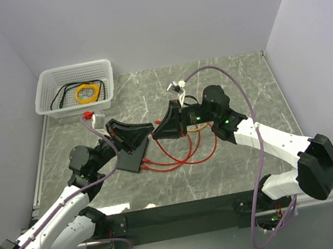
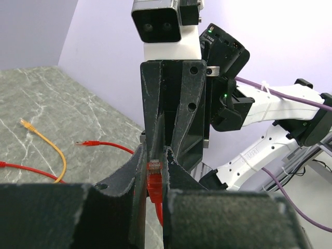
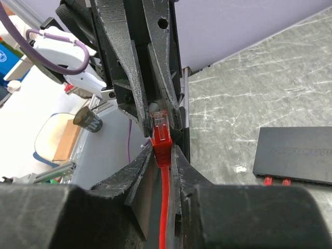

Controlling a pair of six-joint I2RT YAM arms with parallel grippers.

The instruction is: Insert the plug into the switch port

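One plug (image 2: 154,175), red boot and clear tip, sits above mid-table, pinched in my left gripper (image 2: 153,162) with its jaws clamped on it. The right gripper (image 3: 162,155) meets it nose to nose, jaws flanking the cord (image 3: 162,207); I cannot tell whether they bite. I read this as a regrip for alignment. The switch (image 3: 295,155) lies close at 8 o'clock.

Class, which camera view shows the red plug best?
The right wrist view: the plug sits at the centre, its clear tip and red boot sharp. The left wrist view shows it smaller, its sides partly covered. The top external view hides it where the left gripper and right gripper meet.
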